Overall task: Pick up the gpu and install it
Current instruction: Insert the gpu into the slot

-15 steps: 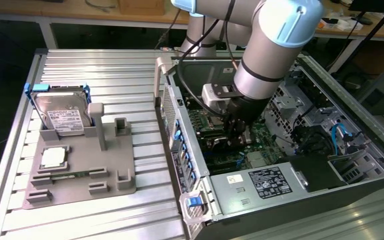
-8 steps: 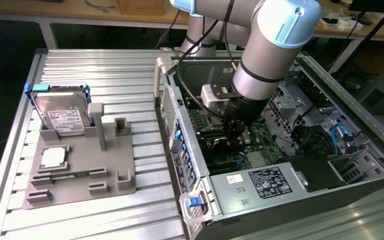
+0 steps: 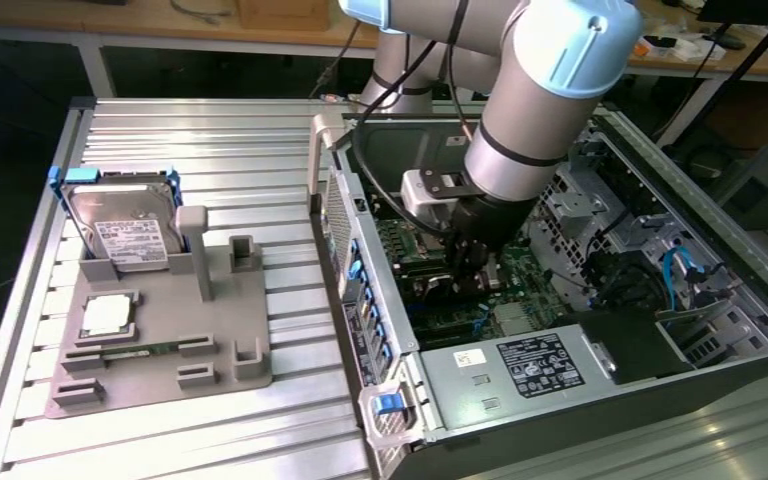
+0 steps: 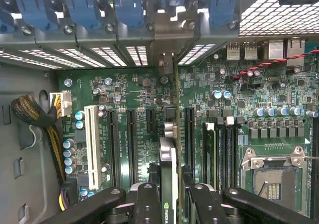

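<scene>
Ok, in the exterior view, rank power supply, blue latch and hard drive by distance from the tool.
1. Power supply, in the case beside the tool.
2. Blue latch, case edge.
3. Hard drive, on the stand outside.

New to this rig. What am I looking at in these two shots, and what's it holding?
It's a robot arm reaching into an open computer case lying on a metal table. The exterior view comes from a camera off the arm; the wrist view looks past the end effector onto the motherboard. The end effector is shut on the gpu, a thin card seen edge-on over the slots. Beside the case, a grey holder carries a hard drive and a processor chip.
</scene>
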Motion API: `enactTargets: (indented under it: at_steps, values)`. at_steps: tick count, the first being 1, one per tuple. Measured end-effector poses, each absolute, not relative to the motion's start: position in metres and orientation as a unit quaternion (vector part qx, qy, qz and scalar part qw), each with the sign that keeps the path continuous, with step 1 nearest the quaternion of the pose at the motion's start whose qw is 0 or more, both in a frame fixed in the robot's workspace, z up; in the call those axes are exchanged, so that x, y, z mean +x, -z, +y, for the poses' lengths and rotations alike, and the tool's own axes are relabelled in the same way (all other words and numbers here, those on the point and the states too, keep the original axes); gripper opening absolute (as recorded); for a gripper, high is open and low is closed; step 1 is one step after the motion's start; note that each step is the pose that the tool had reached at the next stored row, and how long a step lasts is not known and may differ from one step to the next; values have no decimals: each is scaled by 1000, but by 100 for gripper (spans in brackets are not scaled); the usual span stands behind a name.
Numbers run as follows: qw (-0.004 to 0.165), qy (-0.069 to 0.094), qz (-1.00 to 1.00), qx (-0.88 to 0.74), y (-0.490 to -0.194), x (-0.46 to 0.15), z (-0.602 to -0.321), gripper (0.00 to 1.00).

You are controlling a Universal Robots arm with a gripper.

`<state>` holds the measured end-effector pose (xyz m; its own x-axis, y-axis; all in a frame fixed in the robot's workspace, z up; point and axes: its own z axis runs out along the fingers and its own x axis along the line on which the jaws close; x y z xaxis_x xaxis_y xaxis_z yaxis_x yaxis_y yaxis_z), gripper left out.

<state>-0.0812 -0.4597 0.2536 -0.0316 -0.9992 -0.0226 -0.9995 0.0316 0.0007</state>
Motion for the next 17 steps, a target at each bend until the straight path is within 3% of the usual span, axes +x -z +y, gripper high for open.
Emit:
enactTargets:
  at_steps: [17]
  values:
    - [8,-8,718,-696,-245,-84,-460,27]
